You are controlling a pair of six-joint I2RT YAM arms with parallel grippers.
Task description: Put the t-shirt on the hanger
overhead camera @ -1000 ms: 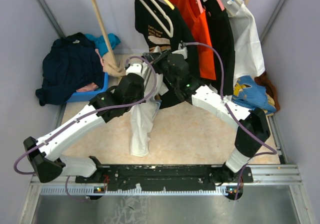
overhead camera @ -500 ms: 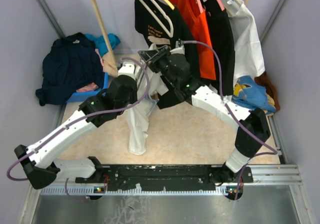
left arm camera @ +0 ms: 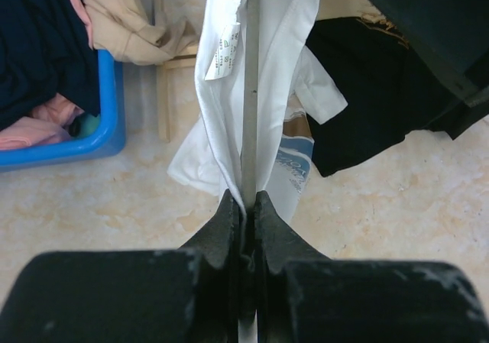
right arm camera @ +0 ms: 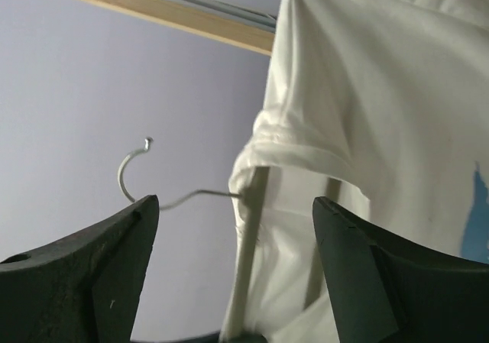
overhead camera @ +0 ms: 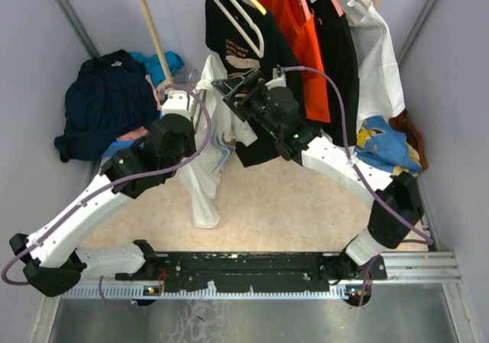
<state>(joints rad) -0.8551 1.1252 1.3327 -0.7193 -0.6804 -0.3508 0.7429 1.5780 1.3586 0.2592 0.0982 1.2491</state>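
The white t-shirt hangs in a long fold above the floor, its blue print visible from above. It is draped over the hanger, whose pale grey arm runs inside the cloth. My left gripper is shut on that arm, with shirt fabric at the jaws; in the top view it sits at the shirt's upper left. My right gripper stands wide open around the hanger's arm and the silver hook, touching neither. Seen from above, the right gripper is beside the shirt's top.
A clothes rack at the back holds a black shirt, an orange one and a white one. A wooden post stands to the left. A blue bin holds dark navy clothing. A blue-yellow garment lies at right.
My right gripper has opened and let go of the hanger. My left arm has swung left and up, carrying the hanger and t-shirt with it.
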